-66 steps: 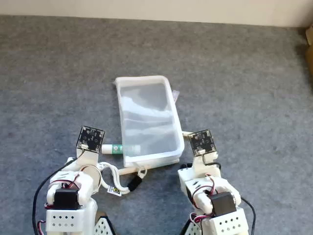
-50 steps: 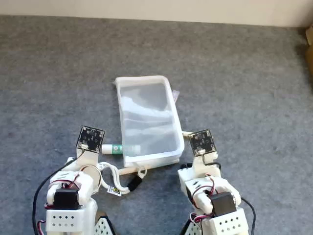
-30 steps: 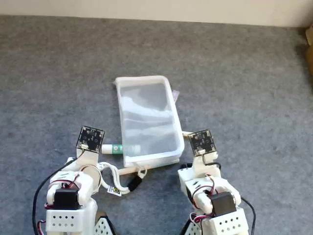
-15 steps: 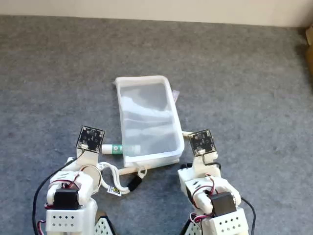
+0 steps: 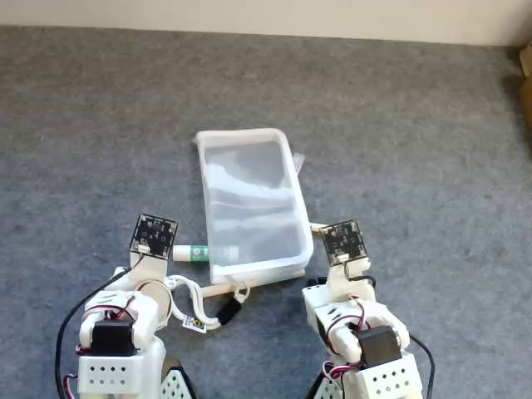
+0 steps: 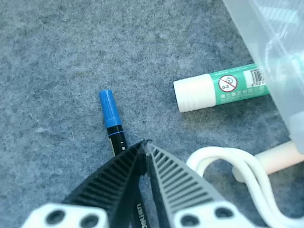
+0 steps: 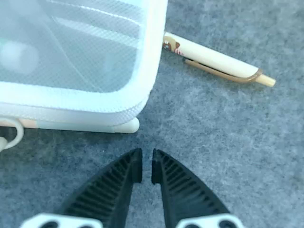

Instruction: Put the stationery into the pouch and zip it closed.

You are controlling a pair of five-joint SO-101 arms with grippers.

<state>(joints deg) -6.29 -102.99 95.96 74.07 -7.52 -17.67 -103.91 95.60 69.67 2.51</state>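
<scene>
Tabletop: grey felt-like surface, carrying all items listed below.

Left claw: clenched, the two ribbed fingers meeting at their tips, nothing gripped. It hangs low over the tabletop.

Marker: black barrel with a blue cap, lying flat. The barrel runs under the left claw and shows through the slit between its fingers. The capped end sticks out just beyond the tips.

Glue stick: green body, white cap, lying flat ahead of the left claw and apart from the marker. Its far end passes beneath the edge of the pouch. In the high view the glue stick lies between the left arm's wrist and the pouch.

White cord: a loop lying close beside the left claw, on the pouch side.

Cream rod: beside the cord, at the near edge of the pouch; what it is cannot be told.

Right claw: clenched to a thin slit, holding nothing, tips just short of the pouch's near corner.

Pouch: translucent white, flat on the tabletop, ahead of and between the two claws. In the right wrist view the pouch lies ahead and to the left of the tips. Whether its zip is open cannot be told.

Pen: cream with a brown clip, lying ahead of the right claw, outside the pouch, one end touching or just beside the pouch's side edge.
</scene>
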